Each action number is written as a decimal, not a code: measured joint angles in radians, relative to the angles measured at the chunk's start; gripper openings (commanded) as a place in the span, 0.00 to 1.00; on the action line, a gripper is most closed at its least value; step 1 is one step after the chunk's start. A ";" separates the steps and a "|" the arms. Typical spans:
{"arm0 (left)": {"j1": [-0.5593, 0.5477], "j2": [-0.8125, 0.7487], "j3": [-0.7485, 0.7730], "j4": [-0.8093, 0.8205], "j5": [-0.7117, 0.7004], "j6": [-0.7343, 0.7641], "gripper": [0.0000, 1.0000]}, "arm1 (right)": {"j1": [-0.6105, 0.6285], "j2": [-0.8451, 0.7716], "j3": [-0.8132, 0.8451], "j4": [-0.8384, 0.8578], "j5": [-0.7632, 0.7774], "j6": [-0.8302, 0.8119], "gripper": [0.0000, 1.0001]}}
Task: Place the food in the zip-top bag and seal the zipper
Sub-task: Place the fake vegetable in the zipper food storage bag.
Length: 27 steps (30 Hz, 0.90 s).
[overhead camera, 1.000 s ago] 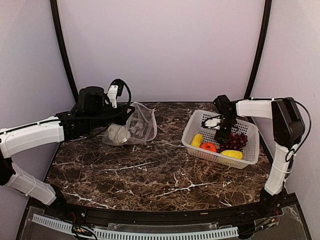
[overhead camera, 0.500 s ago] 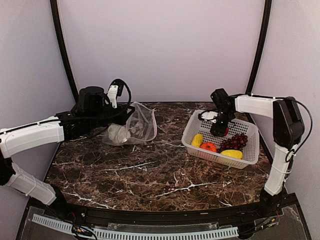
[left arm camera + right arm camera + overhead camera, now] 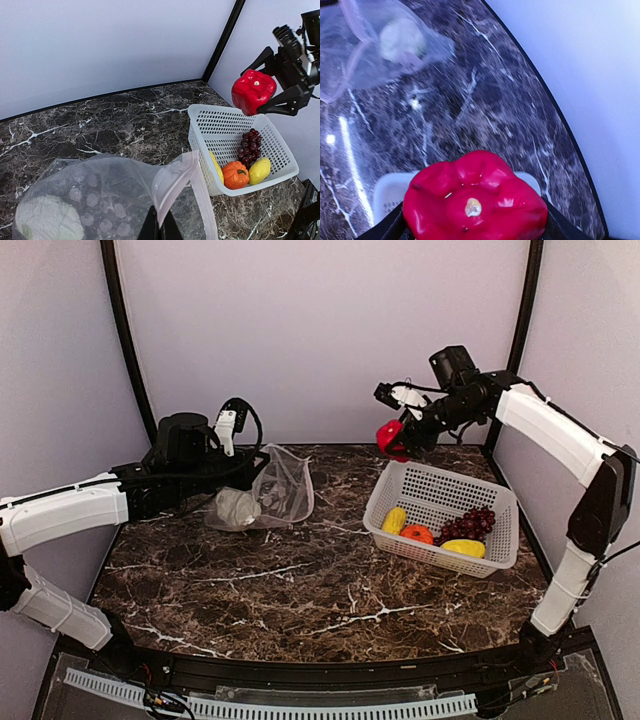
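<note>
Pepper (image 3: 253, 91) pinched between right gripper (image 3: 395, 430) fingers, in air near basket's (image 3: 440, 485) far-left corner. At table's (image 3: 300, 580) left, left gripper (image 3: 159, 227) fingers pressed together on bag (image 3: 100, 195) rim by zipper (image 3: 202, 200), mouth lifted open, cabbage (image 3: 49, 220) inside. Grapes (image 3: 472, 523), two yellow pieces (image 3: 395, 520), orange one (image 3: 417, 534) lie in basket.

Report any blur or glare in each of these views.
Top external: sharp and evenly lit, no strong glare on the table. Left wrist: sharp, with a pale sheen on the zip-top bag. Right wrist: the table and bag are smeared by blur, with bright glare streaks at left, while the red pepper looks fairly crisp.
</note>
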 measured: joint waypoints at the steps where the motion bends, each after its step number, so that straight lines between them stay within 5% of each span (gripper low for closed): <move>1: 0.000 0.000 0.000 0.000 0.000 0.000 0.01 | 0.021 -0.003 0.020 -0.007 -0.037 0.000 0.56; 15: 0.000 0.000 0.000 0.000 -0.018 0.008 0.01 | 0.209 0.225 0.350 -0.110 -0.585 0.066 0.57; 27: 0.000 0.000 0.000 0.000 -0.053 0.023 0.01 | 0.249 0.309 0.340 0.008 -0.747 0.202 0.56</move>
